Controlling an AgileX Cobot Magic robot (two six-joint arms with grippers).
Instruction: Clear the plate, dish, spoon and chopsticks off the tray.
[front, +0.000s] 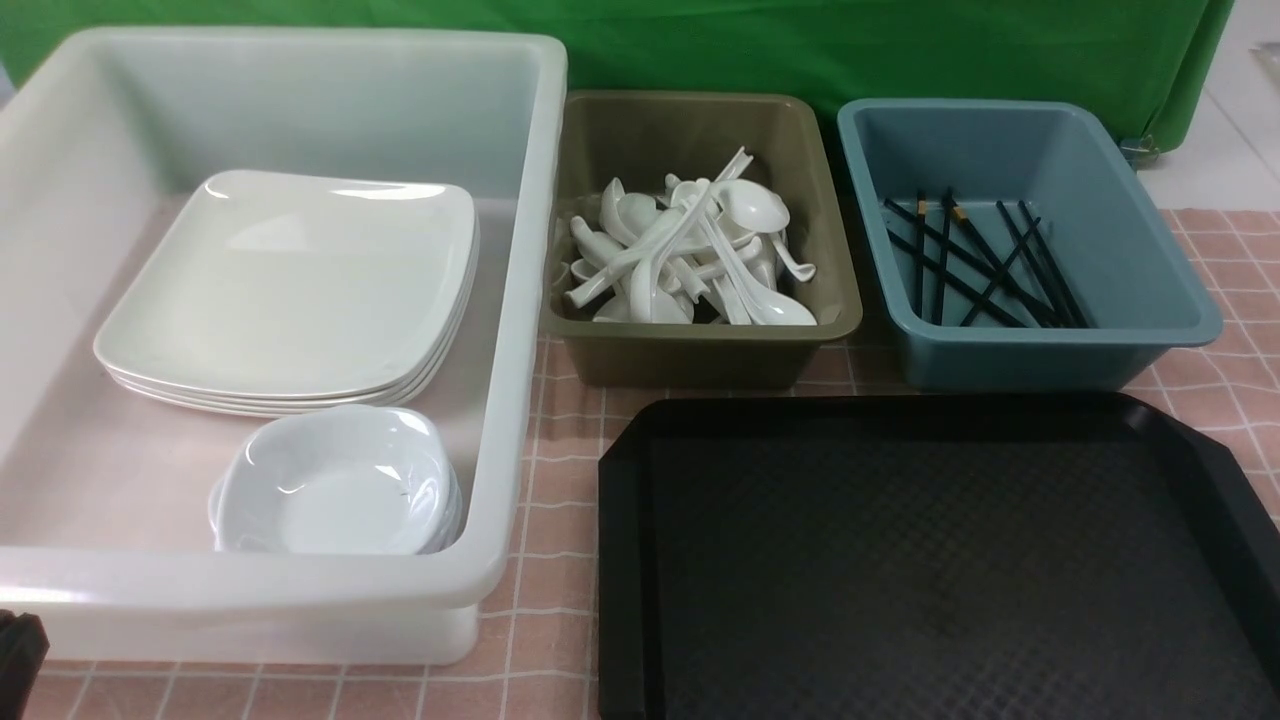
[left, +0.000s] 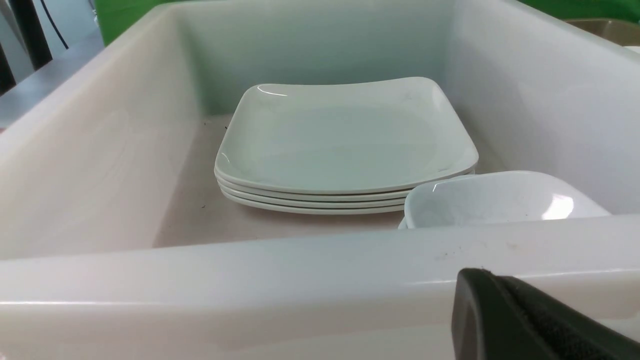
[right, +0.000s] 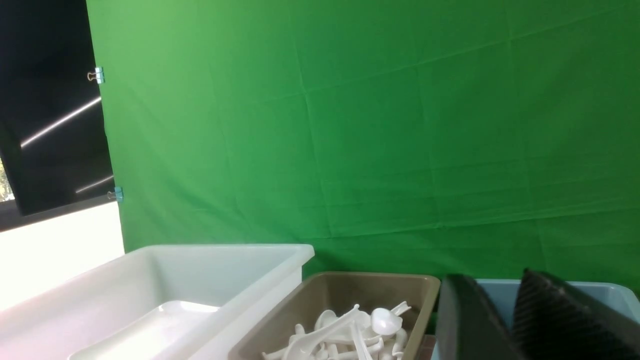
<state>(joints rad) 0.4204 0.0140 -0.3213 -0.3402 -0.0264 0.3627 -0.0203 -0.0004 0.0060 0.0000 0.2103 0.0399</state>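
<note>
I see black tray (front: 930, 560) bare; plate stack (front: 290, 290) in white tub (front: 500, 400). Left gripper (left: 530, 320) closed and empty; right gripper (right: 505, 320) fingers slightly parted.

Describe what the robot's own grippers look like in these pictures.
Only parts show. The left gripper appears as a matte black finger with a rounded edge and a finely textured pad. The right gripper shows two black fingers, one smooth, one with a cross-hatched grip pad. No cables, markings or arm links are visible.
</note>
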